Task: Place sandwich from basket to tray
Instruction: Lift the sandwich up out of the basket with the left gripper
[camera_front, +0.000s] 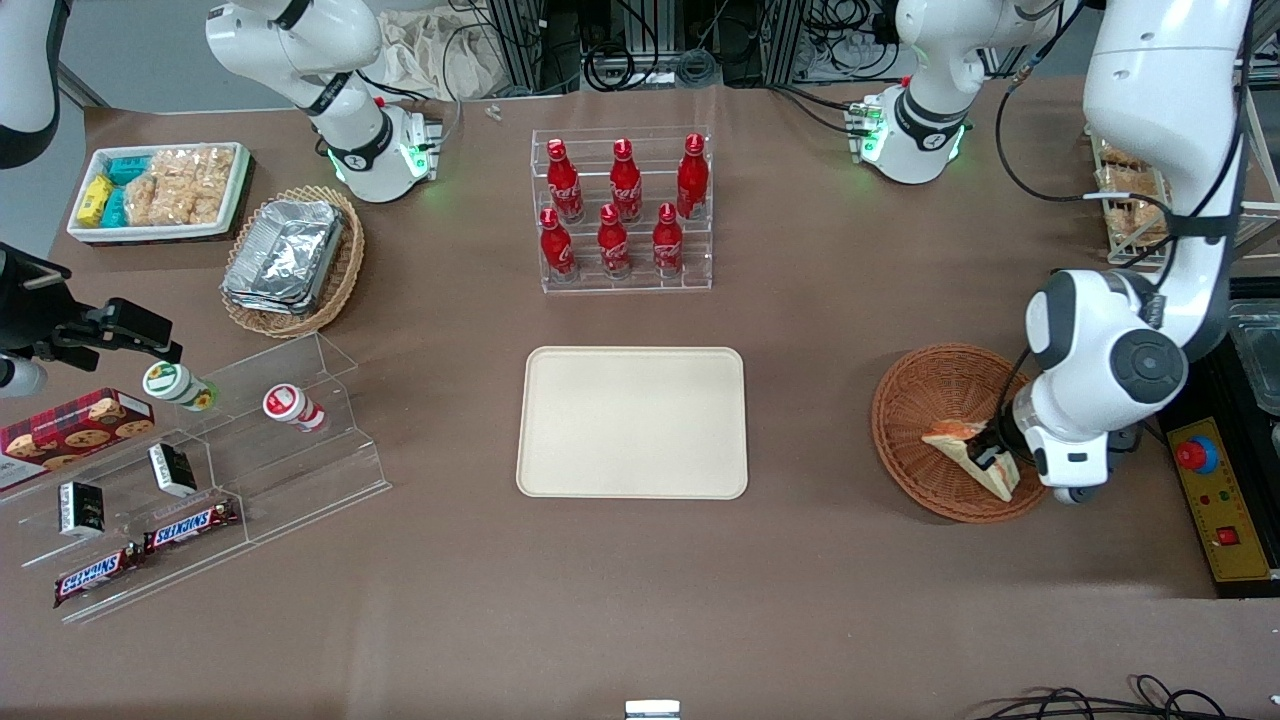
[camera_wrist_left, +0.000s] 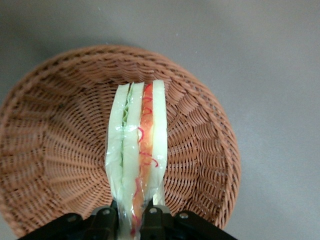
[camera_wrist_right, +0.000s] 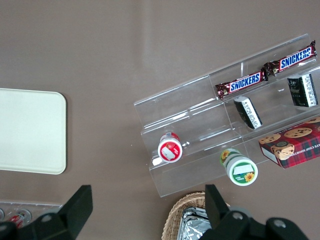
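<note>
Nearest the front camera at the working arm's end of the table, the gripper (camera_front: 992, 462) hangs over the basket (camera_front: 925, 400), and its fingers (camera_wrist_left: 152, 220) are closed tight on the broad end of the sandwich (camera_front: 965, 450), one on each bread face. The wrist view shows why that hold suits: the sandwich (camera_wrist_left: 136, 155) stands on edge with its filling layers running lengthwise, so pressing across the two flat slices keeps the layers together rather than splitting them. Its wrapped tip reaches out over the woven floor of the basket (camera_wrist_left: 60, 150); whether it touches the wicker or has just cleared it cannot be told. Judging by this, the grasp is made and the lift already begun. Toward the middle of the table lies the tray (camera_front: 632, 422), flat with a low rim, well apart from the basket, so the load would need lifting above the wicker wall before going sideways. Farther from the camera than the tray stands a clear rack of red bottles (camera_front: 623, 210).
</note>
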